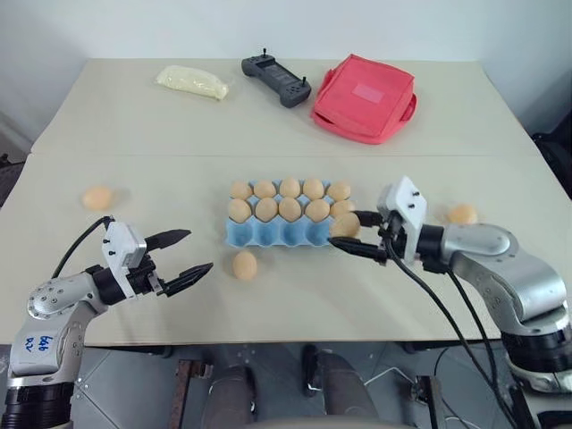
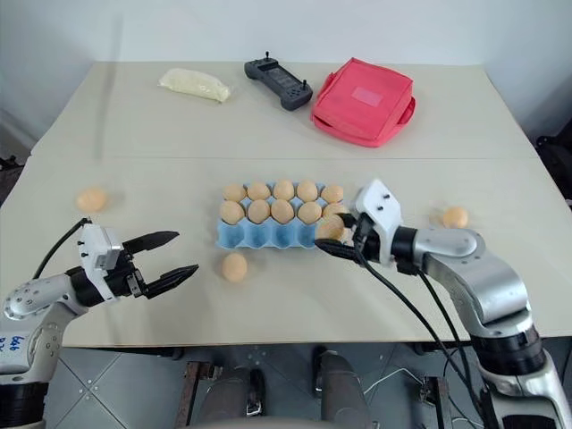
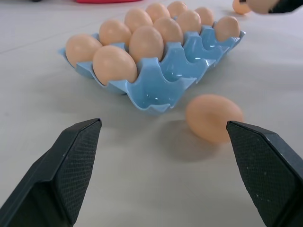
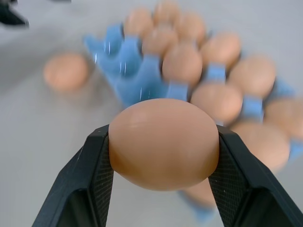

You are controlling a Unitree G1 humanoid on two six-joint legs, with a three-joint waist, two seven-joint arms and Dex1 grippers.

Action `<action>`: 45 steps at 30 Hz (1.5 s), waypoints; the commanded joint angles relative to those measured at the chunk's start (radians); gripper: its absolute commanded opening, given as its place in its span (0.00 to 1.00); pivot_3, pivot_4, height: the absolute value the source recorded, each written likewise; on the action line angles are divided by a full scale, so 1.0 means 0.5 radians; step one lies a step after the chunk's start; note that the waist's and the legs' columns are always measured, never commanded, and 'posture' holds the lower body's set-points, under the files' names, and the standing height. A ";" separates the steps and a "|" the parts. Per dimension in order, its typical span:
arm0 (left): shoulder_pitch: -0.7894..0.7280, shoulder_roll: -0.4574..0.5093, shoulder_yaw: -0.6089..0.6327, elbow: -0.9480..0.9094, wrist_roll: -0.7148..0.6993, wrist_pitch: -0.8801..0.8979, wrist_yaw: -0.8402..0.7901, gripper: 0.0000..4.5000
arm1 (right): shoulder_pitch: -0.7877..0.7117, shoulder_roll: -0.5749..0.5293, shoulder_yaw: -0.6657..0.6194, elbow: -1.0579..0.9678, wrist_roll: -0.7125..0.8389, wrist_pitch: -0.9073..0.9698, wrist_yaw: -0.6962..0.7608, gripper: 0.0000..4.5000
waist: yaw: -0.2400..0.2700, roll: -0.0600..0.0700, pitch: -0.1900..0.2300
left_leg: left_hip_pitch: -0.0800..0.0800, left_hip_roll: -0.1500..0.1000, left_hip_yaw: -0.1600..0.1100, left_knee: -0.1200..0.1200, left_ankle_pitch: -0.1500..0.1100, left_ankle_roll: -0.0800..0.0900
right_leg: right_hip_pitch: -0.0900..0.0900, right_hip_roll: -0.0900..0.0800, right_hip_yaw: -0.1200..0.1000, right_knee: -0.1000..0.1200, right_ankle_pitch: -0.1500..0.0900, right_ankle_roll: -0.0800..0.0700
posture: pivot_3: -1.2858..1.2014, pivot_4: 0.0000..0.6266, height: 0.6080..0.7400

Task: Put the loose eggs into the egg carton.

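Eggs are the whole job, and the one in hand sits pinched between the two black fingers of the right gripper (image 1: pixel 357 237), clamped across its middle in the right wrist view (image 4: pixel 163 143), low and right of centre in the head view, just off the right end of the egg carton (image 1: pixel 268 233). Low on the left of the frame, the left gripper (image 1: pixel 179 255) hangs with its fingers spread wide and nothing between them, pointed toward a loose egg (image 1: pixel 244 264) lying on the table (image 1: pixel 134 170) just in front of the carton's near edge. The carton's near row of cups looks empty but for an egg in its right-end cup, while the middle and far rows hold eggs. To seat the held egg well, I would carry it over an open near-row cup, line it up before lowering, keep clear of the filled neighbours, and let go only once the cup takes its weight; a squeeze any harder risks cracking the shell. Further out, one loose egg (image 1: pixel 96 197) rests at the left of the frame and another (image 1: pixel 462 214) at the right, behind the right arm. Along the far edge lie a pale yellow bag (image 1: pixel 191 81), a dark handheld controller (image 1: pixel 275 79) and a red pouch (image 1: pixel 365 97), all well apart from the work.
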 commanded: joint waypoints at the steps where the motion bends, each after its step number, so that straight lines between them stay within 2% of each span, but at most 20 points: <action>1: -0.021 -0.005 0.028 0.004 -0.023 -0.047 0.006 1.00 | -0.113 0.113 0.107 0.141 -0.102 -0.102 -0.053 0.52 | -0.001 0.000 0.000 | 0.000 0.000 0.000 0.000 0.000 -0.001 | 0.000 0.000 0.000 0.001 0.000 0.000 | 0.52 0.24 1.00; 9: -0.001 -0.007 0.051 -0.013 -0.021 -0.076 0.038 1.00 | -0.270 0.278 0.289 0.405 -0.266 -0.210 -0.027 0.52 | -0.003 0.000 0.000 | -0.001 -0.001 0.002 0.000 -0.002 -0.003 | -0.004 0.001 -0.004 0.008 0.000 0.001 | 0.52 0.24 1.00; 15: 0.020 -0.008 0.055 -0.026 -0.026 -0.089 0.065 1.00 | -0.263 0.270 0.295 0.359 -0.267 -0.184 0.022 0.98 | -0.003 0.000 0.000 | 0.000 -0.001 0.002 0.001 -0.002 -0.003 | -0.004 0.000 -0.004 0.009 0.000 0.001 | 0.52 0.24 1.00; 16: 0.020 -0.009 0.054 -0.025 -0.026 -0.092 0.069 1.00 | -0.263 0.265 0.286 0.353 -0.266 -0.182 0.025 0.99 | -0.004 0.000 0.000 | 0.000 0.000 0.002 0.001 -0.002 -0.003 | -0.004 0.000 -0.004 0.010 0.000 0.001 | 0.52 0.24 1.00; 23: -0.033 -0.020 0.017 0.006 -0.018 -0.105 0.079 1.00 | -0.263 0.210 0.167 0.285 -0.248 -0.184 0.003 0.99 | -0.008 0.000 0.000 | 0.000 0.000 0.002 0.001 -0.002 -0.003 | -0.004 0.000 -0.004 0.012 0.000 0.000 | 0.52 0.24 1.00; 29: -0.104 -0.024 -0.012 0.064 -0.007 -0.114 0.047 1.00 | -0.101 0.026 -0.092 0.132 -0.148 -0.127 0.036 0.99 | 0.000 0.000 0.000 | 0.000 0.000 0.002 0.001 -0.003 -0.004 | -0.004 0.000 -0.004 0.009 0.000 0.000 | 0.52 0.24 1.00; 37: -0.147 0.000 -0.046 0.130 -0.012 -0.122 -0.036 1.00 | 0.444 -0.251 -0.618 -0.012 -0.024 -0.033 0.041 0.99 | 0.010 0.000 0.000 | -0.001 -0.002 0.002 0.001 -0.003 -0.003 | -0.003 0.001 -0.004 0.005 0.000 0.001 | 0.52 0.24 1.00; 42: -0.144 0.016 -0.049 0.154 -0.008 -0.138 -0.105 1.00 | 0.794 -0.264 -0.969 -0.001 0.012 -0.030 -0.004 0.99 | 0.006 0.000 0.000 | 0.001 -0.001 0.002 0.001 -0.003 -0.003 | -0.001 0.003 -0.001 0.004 0.001 0.001 | 0.52 0.24 1.00; 45: -0.139 0.025 -0.050 0.163 -0.009 -0.141 -0.134 1.00 | 0.951 -0.265 -1.091 0.008 0.006 -0.036 -0.024 0.99 | 0.006 0.000 0.000 | 0.001 0.000 0.002 0.001 -0.003 -0.002 | -0.001 0.006 0.000 0.003 0.000 0.001 | 0.52 0.24 1.00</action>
